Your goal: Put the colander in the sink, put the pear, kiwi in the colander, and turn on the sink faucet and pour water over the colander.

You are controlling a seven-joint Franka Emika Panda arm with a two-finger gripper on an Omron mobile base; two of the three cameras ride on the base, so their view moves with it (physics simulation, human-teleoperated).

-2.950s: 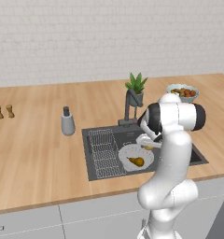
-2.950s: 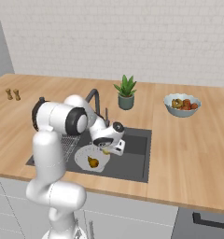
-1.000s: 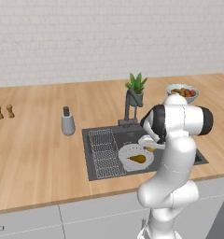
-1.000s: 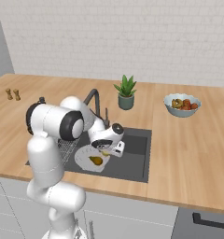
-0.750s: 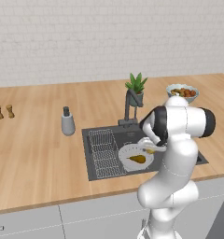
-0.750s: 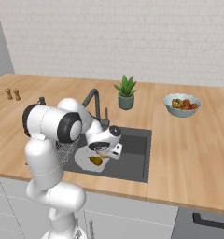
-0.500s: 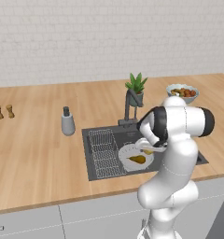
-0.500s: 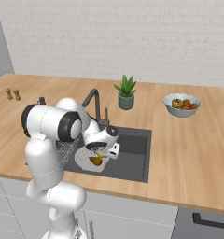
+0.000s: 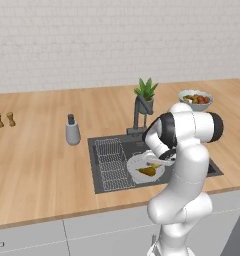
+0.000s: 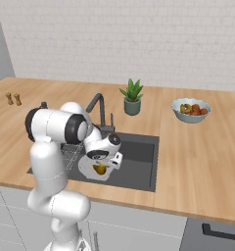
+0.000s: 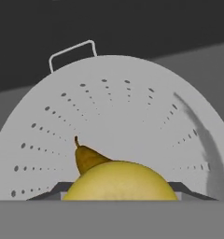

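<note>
The colander (image 9: 137,165) sits in the sink (image 9: 107,180), just right of the wire rack (image 9: 112,162). The pear (image 11: 88,156) lies inside it, its stalk towards 11 o'clock in the hand view. The hand (image 10: 102,166) hangs low over the colander, pinching the kiwi (image 11: 121,182), which sits in front of the pear at 6 o'clock. The faucet (image 10: 97,110) stands at the sink's back edge, with the plant (image 10: 132,98) beside it and the fruit bowl (image 10: 190,110) further right on the bench (image 10: 198,157).
</note>
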